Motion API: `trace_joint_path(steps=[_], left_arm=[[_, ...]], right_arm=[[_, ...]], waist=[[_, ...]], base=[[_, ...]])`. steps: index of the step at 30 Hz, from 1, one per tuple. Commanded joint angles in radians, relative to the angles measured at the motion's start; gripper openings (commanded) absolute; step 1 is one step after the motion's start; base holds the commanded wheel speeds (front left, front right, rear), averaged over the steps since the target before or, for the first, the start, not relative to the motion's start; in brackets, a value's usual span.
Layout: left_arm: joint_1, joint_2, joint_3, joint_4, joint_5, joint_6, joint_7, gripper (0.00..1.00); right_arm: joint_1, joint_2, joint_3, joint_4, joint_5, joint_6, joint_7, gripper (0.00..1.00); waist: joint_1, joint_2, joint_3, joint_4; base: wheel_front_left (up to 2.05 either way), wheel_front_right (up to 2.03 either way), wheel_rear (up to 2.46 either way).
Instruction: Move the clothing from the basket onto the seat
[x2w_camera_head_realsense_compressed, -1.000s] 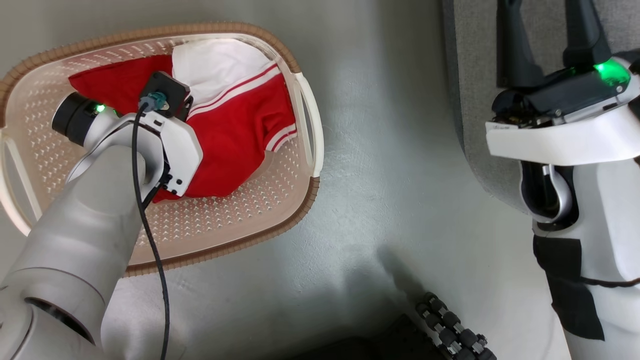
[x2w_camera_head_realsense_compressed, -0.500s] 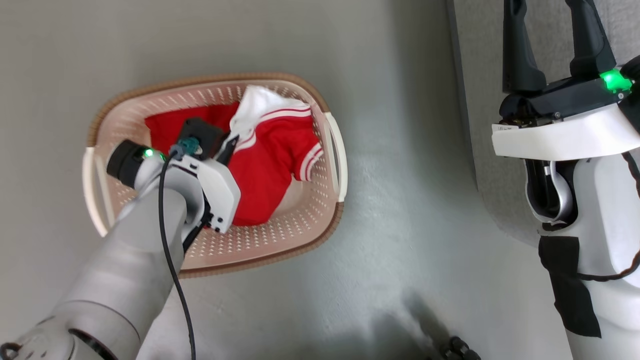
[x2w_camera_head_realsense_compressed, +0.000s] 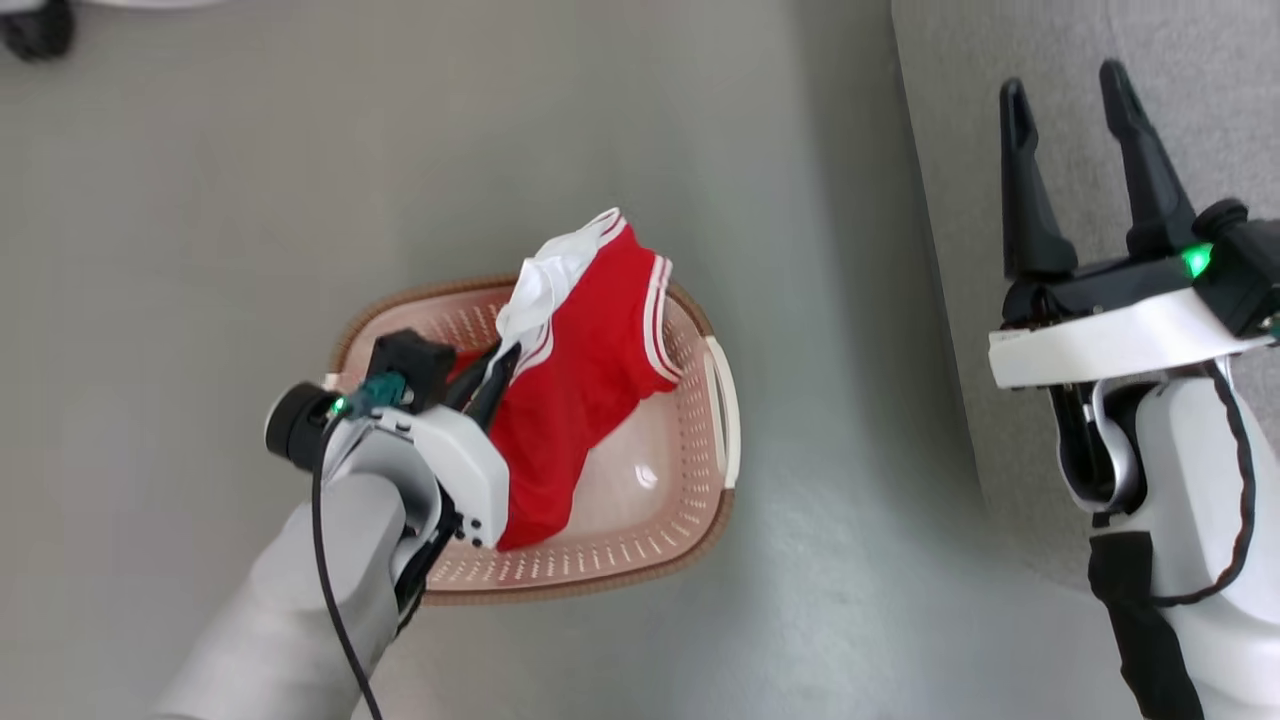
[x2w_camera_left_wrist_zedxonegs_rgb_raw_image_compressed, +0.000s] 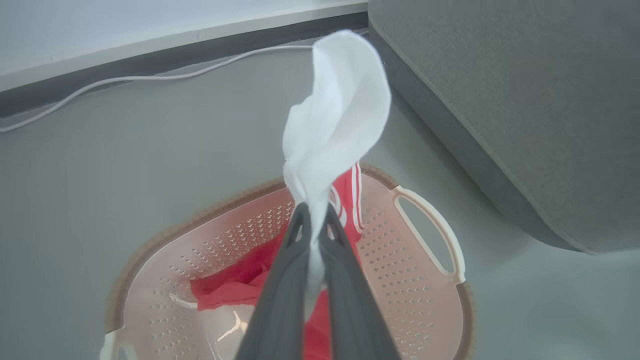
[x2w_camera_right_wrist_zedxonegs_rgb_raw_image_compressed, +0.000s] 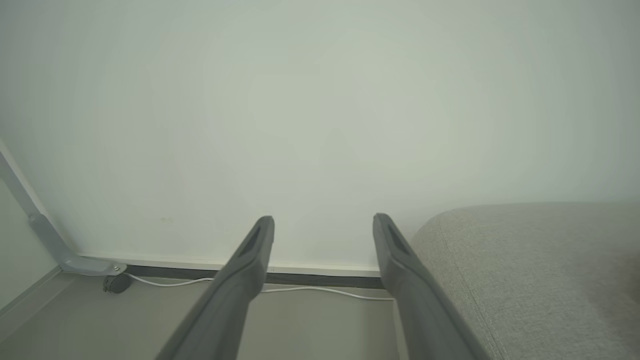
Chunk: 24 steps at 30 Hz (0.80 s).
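Dangling red-and-white fabric garment from clamped left end effector above cream perforated basket; right end effector gaping empty. Next: carrying rightward onto grey upholstered sofa.

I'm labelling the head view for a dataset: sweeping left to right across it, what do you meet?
The left gripper, shut on cloth → clothing → basket handle → bare floor → seat → right gripper, open.

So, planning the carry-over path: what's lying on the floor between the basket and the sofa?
Nothing: the head view shows bare grey floor between the basket and the sofa.
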Motion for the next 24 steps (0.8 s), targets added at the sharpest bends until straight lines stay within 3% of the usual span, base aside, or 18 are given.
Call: trace_joint_path(steps=[1,12,24], left_arm=[[0.050,0.026,0.064,-0.052,0.022,0.013,-0.010,0.00],[0.263,0.016,0.318,-0.272,0.135,0.022,-0.010,0.00],[0.378,-0.008,0.490,-0.448,0.241,0.000,-0.010,0.00]], right_arm=[[0.042,-0.006,0.015,-0.007,-0.004,0.003,-0.006,1.00],[0.149,-0.012,0.016,0.059,0.007,0.003,-0.006,1.00],[0.229,0.004,0.030,0.125,0.022,0.003,-0.006,1.00]], waist=[[0.0000,0.0000,-0.084,0.043],[0.0000,0.0000,-0.248,0.097],[0.0000,0.0000,-0.350,0.116]], base=[[0.00,0.00,0.00],[0.00,0.00,0.00],[0.00,0.00,0.00]])
